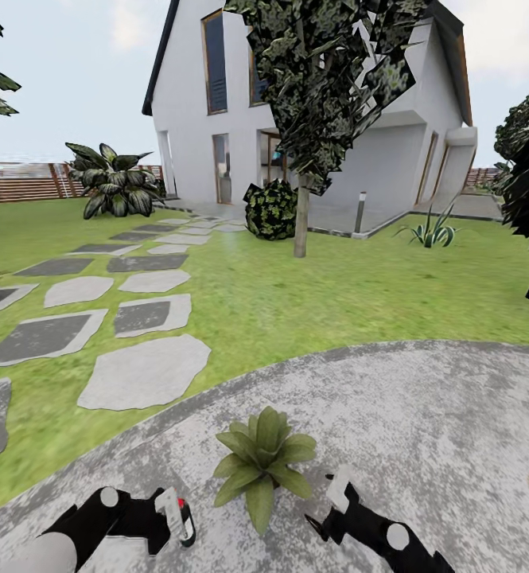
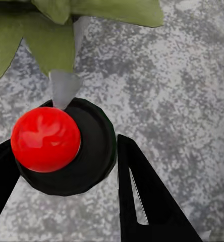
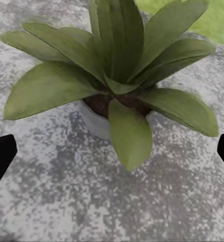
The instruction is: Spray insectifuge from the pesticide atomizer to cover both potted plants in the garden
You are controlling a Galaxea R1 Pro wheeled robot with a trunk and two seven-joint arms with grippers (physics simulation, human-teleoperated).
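Nearest to me, at the bottom of the head view, my left claw point(image 1: 169, 517) is pinched on the pesticide atomizer point(image 1: 178, 516), a slim white-and-black sprayer with a small red mark, held just left of a potted plant point(image 1: 262, 461). Through the left wrist camera, the atomizer's round black top with its red button point(image 2: 45, 139) sits between the two black fingers point(image 2: 147, 196), which press against its sides; a pale grey cone point(image 2: 64, 88) points from it toward green leaves point(image 2: 46, 40) close ahead.

On the other side of the plant, my right claw point(image 1: 328, 501) is spread wide and holds nothing. Its wrist camera shows the same plant point(image 3: 117, 85), a rosette of broad pointed leaves in a low grey pot point(image 3: 94, 121), lying between the two black fingertips point(image 3: 1, 154), which sit far apart at the picture's edges and touch nothing.

Both claws hover over the round grey paved patio point(image 1: 423, 414). Beyond it lies green lawn point(image 1: 312, 294) with flat grey stepping stones point(image 1: 145, 370) leading away on the left. Farther off stand a thin-trunked tree point(image 1: 300, 215), a dark round shrub point(image 1: 270, 208), a white house point(image 1: 192, 95) and a brown slatted fence point(image 1: 17, 181).
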